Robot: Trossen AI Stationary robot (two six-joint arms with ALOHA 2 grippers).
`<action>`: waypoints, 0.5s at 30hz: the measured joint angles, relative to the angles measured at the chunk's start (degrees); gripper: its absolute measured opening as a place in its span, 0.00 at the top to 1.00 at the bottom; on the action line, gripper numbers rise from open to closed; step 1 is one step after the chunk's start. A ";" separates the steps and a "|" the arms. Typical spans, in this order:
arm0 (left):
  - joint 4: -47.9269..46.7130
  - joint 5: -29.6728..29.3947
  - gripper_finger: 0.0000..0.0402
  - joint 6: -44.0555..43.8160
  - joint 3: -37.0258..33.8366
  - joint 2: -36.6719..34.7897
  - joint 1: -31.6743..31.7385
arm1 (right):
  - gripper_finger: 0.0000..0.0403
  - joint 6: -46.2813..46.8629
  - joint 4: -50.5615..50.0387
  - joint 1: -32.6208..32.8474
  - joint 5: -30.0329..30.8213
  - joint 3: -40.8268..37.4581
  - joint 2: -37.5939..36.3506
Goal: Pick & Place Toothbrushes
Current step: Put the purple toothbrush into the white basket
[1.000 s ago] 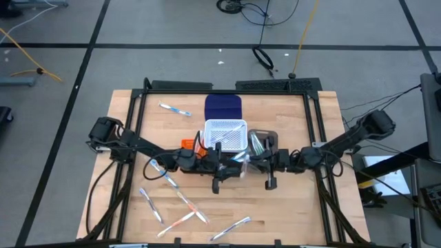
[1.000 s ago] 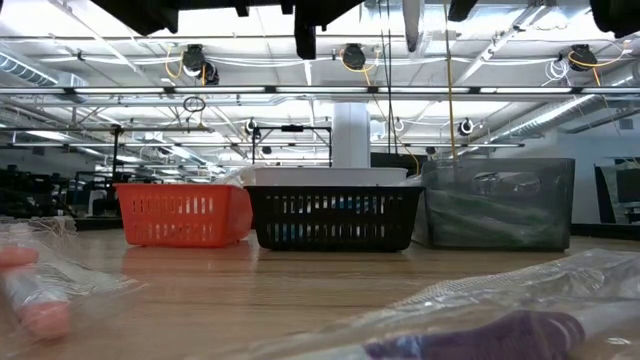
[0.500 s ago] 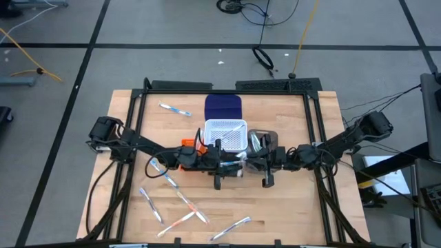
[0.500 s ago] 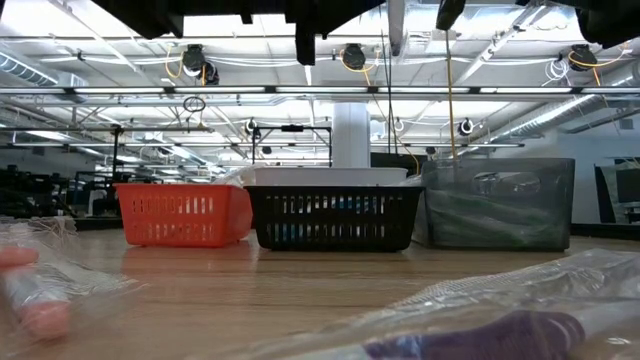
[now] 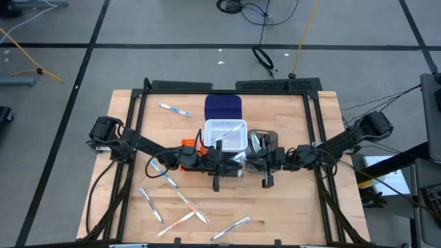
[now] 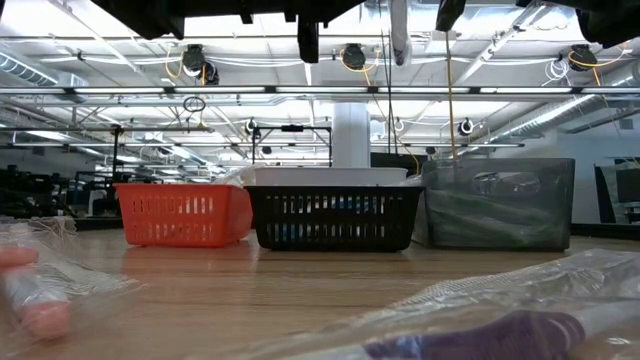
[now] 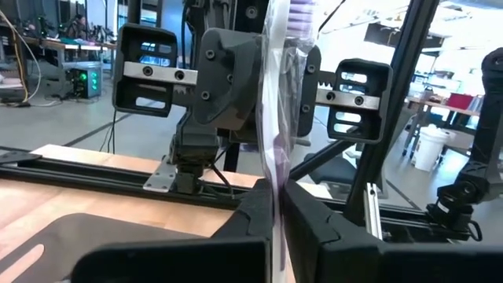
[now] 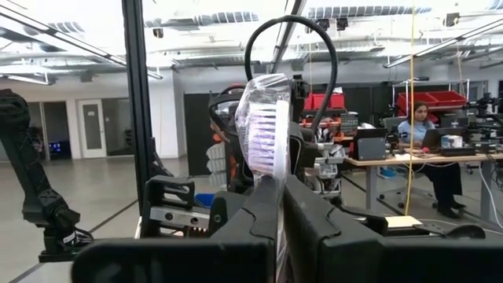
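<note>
Left gripper: the left gripper (image 7: 277,224) is over the middle of the table, just in front of the white bin; its two fingers are pressed together on a wrapped toothbrush (image 7: 275,118).
Held toothbrush, left: it stands upright out of the closed fingers in clear plastic wrap, with purple showing along the upper part; the handle runs down between the fingertips.
Right gripper: the right gripper (image 8: 277,206) faces the left one at mid-table, beside the grey bin; its fingers are clamped on the same wrapped toothbrush (image 8: 265,126).
Head end of the toothbrush: in the right wrist view the purple-bristled head sticks up just above the fingertips, still in its wrapper.
Two grippers together: in the high view the left gripper (image 5: 219,165) and right gripper (image 5: 265,164) sit near one another with the wrapped brush (image 5: 238,158) between them.
Bins: a white bin (image 5: 225,133), an orange bin (image 5: 187,144), a grey bin (image 5: 262,138) and a dark blue bin (image 5: 223,107) are clustered behind the grippers.
Loose toothbrushes: several wrapped toothbrushes (image 5: 179,200) lie scattered on the front left of the wooden table (image 5: 289,207), well apart from both grippers; one more (image 5: 175,109) lies near the back left.
Low view: an orange basket (image 6: 180,213), a black basket (image 6: 333,217) and a grey bin (image 6: 497,203) stand in a row across the table.
Background: a person (image 8: 428,145) sits at a desk in the room.
</note>
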 joint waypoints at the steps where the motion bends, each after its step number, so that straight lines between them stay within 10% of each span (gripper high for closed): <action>1: -0.03 0.00 0.98 0.03 0.00 0.00 0.00 | 1.00 0.00 -0.24 0.00 0.03 0.00 -0.02; 15: 0.25 -0.19 1.00 0.17 -0.02 -0.03 -0.04 | 0.76 1.09 -1.14 -0.04 3.14 0.02 -0.13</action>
